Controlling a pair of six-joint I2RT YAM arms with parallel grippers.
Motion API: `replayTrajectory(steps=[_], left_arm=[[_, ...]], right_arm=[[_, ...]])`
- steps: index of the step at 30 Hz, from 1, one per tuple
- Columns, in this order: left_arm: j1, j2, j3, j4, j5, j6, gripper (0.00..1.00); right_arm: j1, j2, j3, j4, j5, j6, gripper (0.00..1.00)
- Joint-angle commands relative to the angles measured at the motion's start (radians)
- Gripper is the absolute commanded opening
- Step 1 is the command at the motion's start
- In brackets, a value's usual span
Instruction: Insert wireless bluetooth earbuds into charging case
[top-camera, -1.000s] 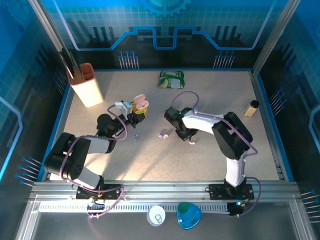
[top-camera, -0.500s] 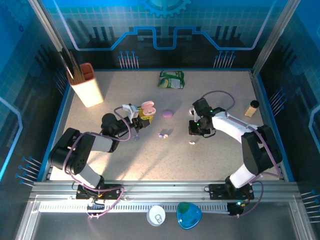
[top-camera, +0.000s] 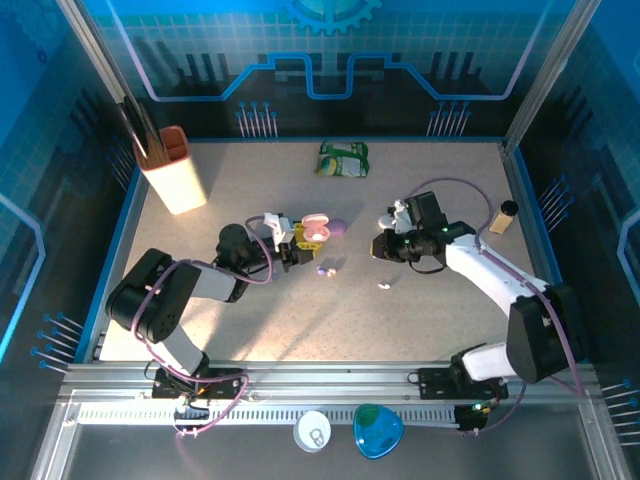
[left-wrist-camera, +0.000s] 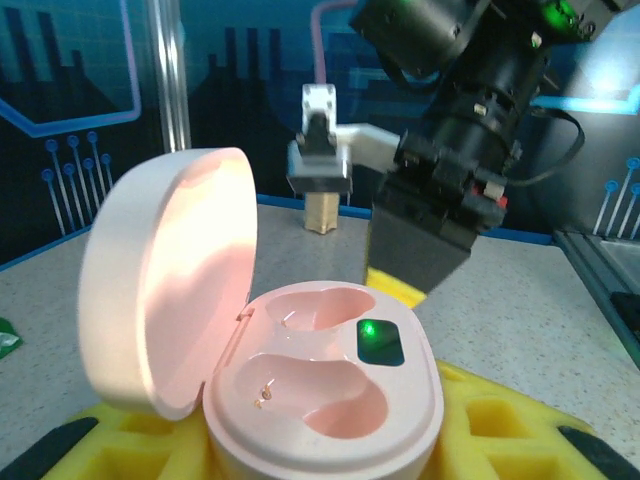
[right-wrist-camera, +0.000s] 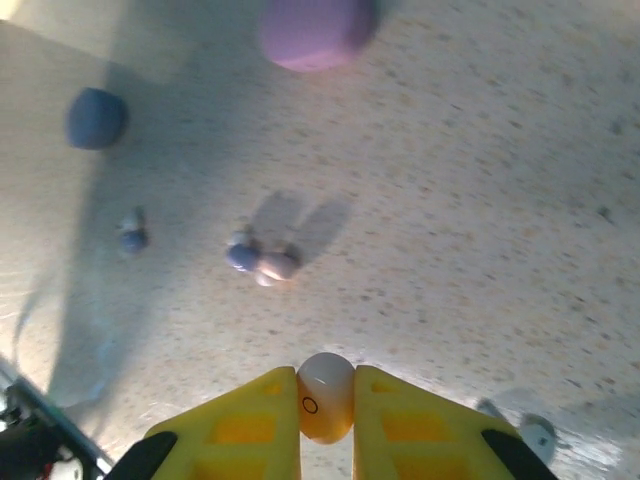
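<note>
My right gripper (right-wrist-camera: 326, 385) has its yellow fingers (right-wrist-camera: 240, 420) pinched tight on one white earbud (right-wrist-camera: 326, 398), lifted above the table right of centre. My left gripper (top-camera: 303, 241) is clamped partway closed on the base of the pink charging case (left-wrist-camera: 330, 400), which sits between its yellow pads (left-wrist-camera: 500, 425). The lid (left-wrist-camera: 165, 290) is swung up to the left, both moulded wells show bare pink with small contact pins, and a green light (left-wrist-camera: 380, 341) glows at the rim. In the left wrist view the right gripper's dark body hangs just beyond the case, near its far right edge, and I cannot tell whether it touches. Just right of the pink case lies a closed lilac case (top-camera: 338, 227). Two more earbuds (right-wrist-camera: 262, 262) lie touching each other on the table near centre, another small one (right-wrist-camera: 132, 238) sits left of them, and a single earbud (top-camera: 383, 286) lies nearer me, below the right gripper. A small blue rounded object (right-wrist-camera: 96, 118) rests apart from these. The speckled beige table (top-camera: 420, 320) is ringed by blue-lit panels. A cream holder (top-camera: 172, 172) with dark sticks stands far left, a green packet (top-camera: 343, 158) lies at the far middle, and a small bottle (top-camera: 503, 216) stands at the right edge.
</note>
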Motion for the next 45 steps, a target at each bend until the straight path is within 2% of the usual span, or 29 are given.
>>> replayTrajectory(steps=[1,6,11,17,40,42,45], left_arm=[[-0.018,-0.004,0.038,-0.047,0.066,0.059,0.17],[-0.029,-0.018,0.060,-0.123,0.121,0.081,0.18],[-0.033,-0.013,0.066,-0.129,0.135,0.078,0.18],[-0.033,-0.020,0.066,-0.137,0.145,0.085,0.17],[-0.033,-0.042,0.058,-0.106,0.153,0.072,0.17],[-0.034,-0.039,0.059,-0.103,0.152,0.072,0.17],[-0.033,-0.037,0.060,-0.100,0.150,0.071,0.17]], right_arm=[[0.028,-0.057,0.021,0.047,-0.127,-0.075,0.16],[0.061,-0.110,0.046,0.081,-0.250,-0.142,0.15],[0.118,-0.120,0.084,0.094,-0.303,-0.180,0.15],[0.183,-0.089,0.129,0.129,-0.259,-0.196,0.15],[0.204,0.035,0.205,0.052,-0.174,-0.231,0.15],[0.210,0.041,0.216,0.031,-0.159,-0.241,0.19],[0.215,0.032,0.221,0.038,-0.136,-0.235,0.32]])
